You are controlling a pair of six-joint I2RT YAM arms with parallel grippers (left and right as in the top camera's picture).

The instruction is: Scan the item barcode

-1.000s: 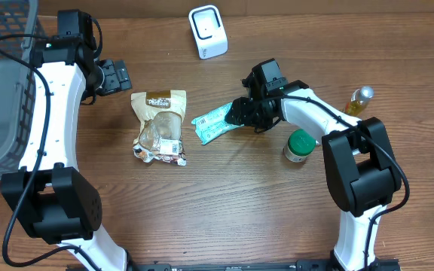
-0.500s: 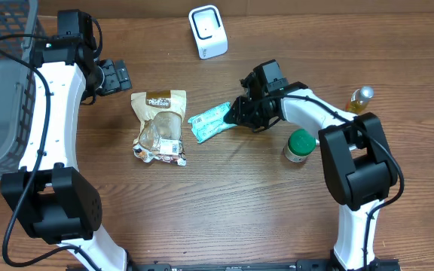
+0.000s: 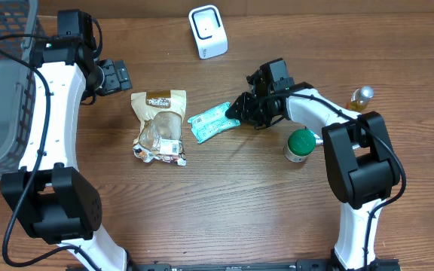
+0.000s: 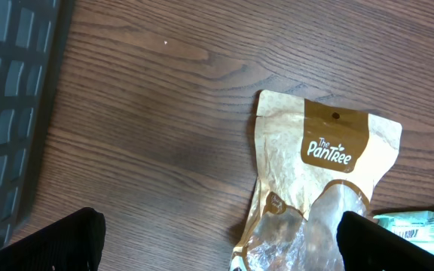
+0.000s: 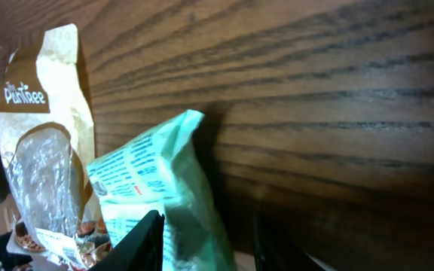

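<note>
Packet [image 3: 211,122] has slid slightly left on the counter [image 3: 224,196], lying flat near the pouch [image 3: 160,124], well apart from the scanner [image 3: 207,31]. Right claw [image 3: 236,113] straddles its right end; I cannot tell if it pinches. Left claw [image 3: 121,75] gapes, idle. Lift unsecured, I judge.

Mint-green packet [image 3: 211,122], lying slightly askew

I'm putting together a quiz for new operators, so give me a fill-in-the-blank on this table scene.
The tan pouch is branded The ___. The jar beside the right arm has a ___ lid. The left claw stands ___. The green packet lies between the pouch and the ___ claw.
Missing words: PanTree; green; open; right.
</note>
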